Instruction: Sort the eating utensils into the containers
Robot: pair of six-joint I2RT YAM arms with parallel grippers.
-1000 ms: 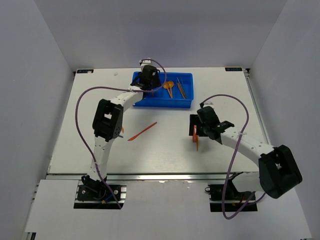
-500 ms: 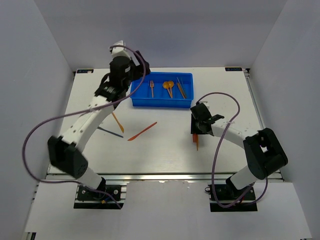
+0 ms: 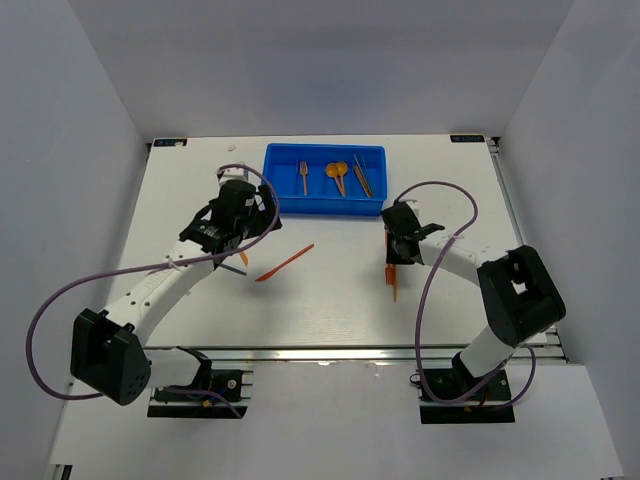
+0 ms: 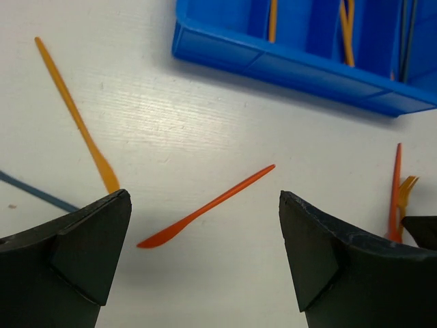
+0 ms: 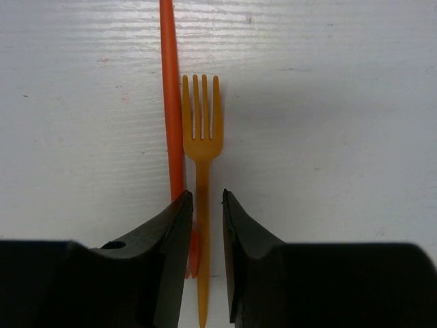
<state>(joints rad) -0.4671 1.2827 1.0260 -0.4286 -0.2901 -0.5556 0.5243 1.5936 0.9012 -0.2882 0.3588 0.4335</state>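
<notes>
Orange fork [image 5: 202, 137] lies handle-first between the slightly parted fingers of the right end effector [image 5: 205, 198].

White flat table [image 3: 330, 310]. Bright blue rectangular plastic tray [image 3: 320, 207] sits on it at far middle. Red-orange plastic knife [image 4: 205, 205] lies diagonal on the near side of the tray, below its left half, apart from it. Slim orange plastic knife [image 4: 75, 116] and dark blue thin stick [image 4: 34, 193] lie near-left of the tray's left end. Orange plastic fork [image 5: 202, 143] and red-orange plastic fork [image 5: 169, 102] lie parallel, just beside each other, near-side of the tray's right end.
</notes>
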